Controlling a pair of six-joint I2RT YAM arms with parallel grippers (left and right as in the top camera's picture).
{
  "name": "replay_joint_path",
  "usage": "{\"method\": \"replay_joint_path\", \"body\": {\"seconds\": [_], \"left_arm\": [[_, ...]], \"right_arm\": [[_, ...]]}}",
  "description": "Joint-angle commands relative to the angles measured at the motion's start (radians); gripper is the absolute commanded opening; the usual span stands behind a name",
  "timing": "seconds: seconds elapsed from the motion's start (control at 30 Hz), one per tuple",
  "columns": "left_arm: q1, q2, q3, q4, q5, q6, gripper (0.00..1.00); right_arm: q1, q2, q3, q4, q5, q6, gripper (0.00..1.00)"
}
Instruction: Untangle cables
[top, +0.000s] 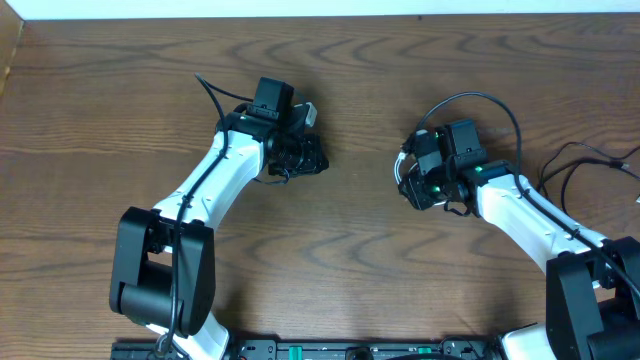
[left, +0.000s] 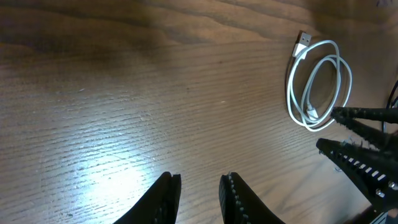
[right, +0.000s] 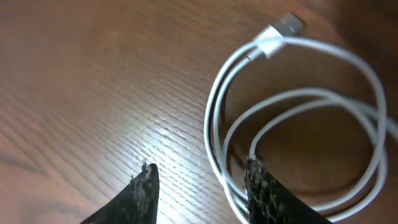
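— Where is the white cable (right: 292, 118) found?

— It is seen coiled in loose loops, laid flat on the wooden table (top: 350, 230). From overhead only a small part of it is made out, at the right tool (top: 408, 178). In the right wrist view its plug end (right: 277, 34) is seen lying at the top of the coil.

— How is the right tool (right: 199, 180) set?

— Its fingers are parted. One finger (right: 264, 186) is placed over the strands of the coil, the other (right: 142, 186) over bare wood outside it. No strand is seen pinched, and whether the strands are touched cannot be told.

— And the left tool (left: 199, 196)?

— It is held over bare table, well apart from the coil, with a narrow gap left between its fingers and nothing held in that gap. In its view the white coil (left: 317, 84) is seen far off, with the right tool's dark fingers (left: 364, 158) beside it.

— Is the black cable seen?

— It cannot be picked out with certainty; dark wires (top: 580, 165) are seen at the right edge, but which they are cannot be told.
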Motion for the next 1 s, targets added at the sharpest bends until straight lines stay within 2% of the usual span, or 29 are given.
{"method": "replay_joint_path", "body": {"seconds": [0.0,0.17,0.37,0.6,0.97], "left_arm": [[0.000,-0.012,0.011,-0.003,0.013,0.020,0.27],[0.000,-0.012,0.011,-0.003,0.013,0.020,0.27],[0.000,-0.012,0.011,-0.003,0.012,0.020,0.27],[0.000,-0.012,0.011,-0.003,0.013,0.020,0.27],[0.000,-0.012,0.011,-0.006,0.012,0.020,0.27]], "right_arm": [[0.006,0.009,-0.010,0.008,-0.005,-0.253,0.39],[0.010,0.009,-0.012,0.006,-0.017,-0.257,0.33],[0.023,0.010,-0.032,0.022,-0.016,-0.257,0.45],[0.024,0.010,-0.091,0.112,-0.015,-0.257,0.38],[0.024,0.010,-0.159,0.194,0.003,-0.257,0.41]]}}
